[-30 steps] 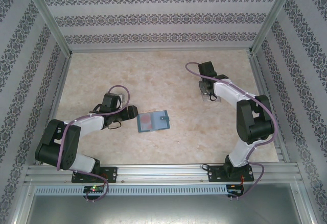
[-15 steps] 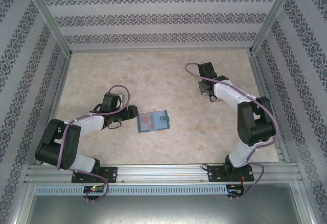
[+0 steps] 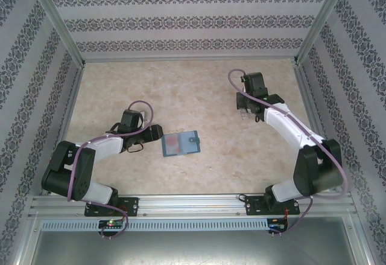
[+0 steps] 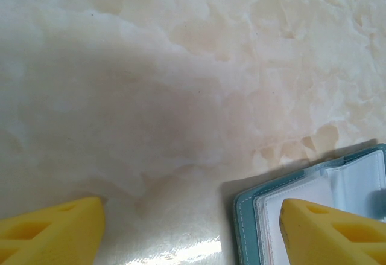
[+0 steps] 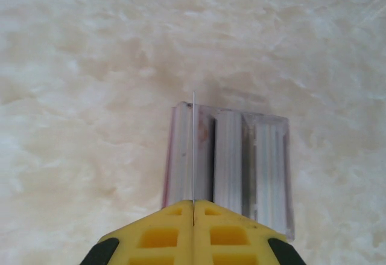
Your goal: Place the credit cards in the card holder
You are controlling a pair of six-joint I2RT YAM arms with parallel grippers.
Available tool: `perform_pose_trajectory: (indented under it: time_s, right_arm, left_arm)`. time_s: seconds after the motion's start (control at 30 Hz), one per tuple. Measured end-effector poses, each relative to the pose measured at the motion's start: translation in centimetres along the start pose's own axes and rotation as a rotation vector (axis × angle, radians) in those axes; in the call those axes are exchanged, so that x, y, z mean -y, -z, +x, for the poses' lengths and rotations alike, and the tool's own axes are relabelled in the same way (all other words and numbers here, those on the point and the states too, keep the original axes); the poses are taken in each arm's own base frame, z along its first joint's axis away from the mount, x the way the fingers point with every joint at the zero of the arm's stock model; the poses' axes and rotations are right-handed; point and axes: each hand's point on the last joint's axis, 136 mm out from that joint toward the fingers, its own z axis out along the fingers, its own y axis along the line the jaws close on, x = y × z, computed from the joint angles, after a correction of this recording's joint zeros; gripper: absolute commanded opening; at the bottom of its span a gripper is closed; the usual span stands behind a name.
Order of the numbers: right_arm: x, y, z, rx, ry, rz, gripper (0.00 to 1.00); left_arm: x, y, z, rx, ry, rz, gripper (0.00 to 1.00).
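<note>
On the marbled table [image 3: 181, 90], from largest item down: right arm [image 3: 289, 129] stretched out toward 2 o'clock; left arm [image 3: 90, 153] folded low toward 9 o'clock. Just off centre toward 6 o'clock: card holder [image 3: 180, 144], teal, lying open and flat, pale leaves up, reddish card [image 3: 172, 143] showing in its 9 o'clock leaf. At 2 o'clock, well apart from the holder: clear stand [image 5: 241, 162], three slots, directly under the right wrist. Likely faults, as judgement: thin card slipping or twisting in a narrow edge pinch during the long carry to the holder; card edge catching the stand's slot wall on lift and dragging the light stand along; unpinned holder sliding or its leaf folding when a card is pushed in, hence misfeed beside the pocket. Left gripper [image 4: 193, 217], at the holder's 9 o'clock edge: jaws spread wide, nothing between them, one yellow finger [image 4: 332, 235] over the holder's corner, contact not discernible, the other over bare table. Right gripper [image 5: 193, 207]: jaws pressed together, pinching the white card [image 5: 193, 150], seen edge-on as a fine upright line above the stand's 9 o'clock slot; whether lifted clear of the slot, not discernible.
</note>
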Motion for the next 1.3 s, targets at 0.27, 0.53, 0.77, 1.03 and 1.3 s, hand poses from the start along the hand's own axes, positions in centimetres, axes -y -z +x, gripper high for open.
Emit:
perform_pose_trajectory:
  time_s: [0.27,0.53,0.77,1.03,1.3]
  right_arm:
    - [-5.0,3.2,3.1,-0.023,-0.138,-0.330,0.00]
    - [-14.7,4.5,8.1,-0.215,-0.187,-0.742,0.00]
    - [-19.8,2.9,12.1,-0.406,-0.197,-0.913,0.00]
    - [-21.0,0.8,15.1,-0.549,-0.257,-0.970,0.00]
    - [-21.9,0.3,16.0,-0.616,-0.289,-1.023,0.00]
  left_arm:
    - [0.1,0.1,0.0,0.015,-0.005,0.013,0.78]
    - [0.0,0.0,0.0,0.022,-0.006,0.014,0.74]
    - [-0.1,0.6,0.6,0.047,-0.019,0.017,0.73]
    - [0.2,0.8,1.4,0.039,-0.033,0.026,0.71]
    - [0.3,0.4,1.6,0.027,-0.037,0.029,0.53]
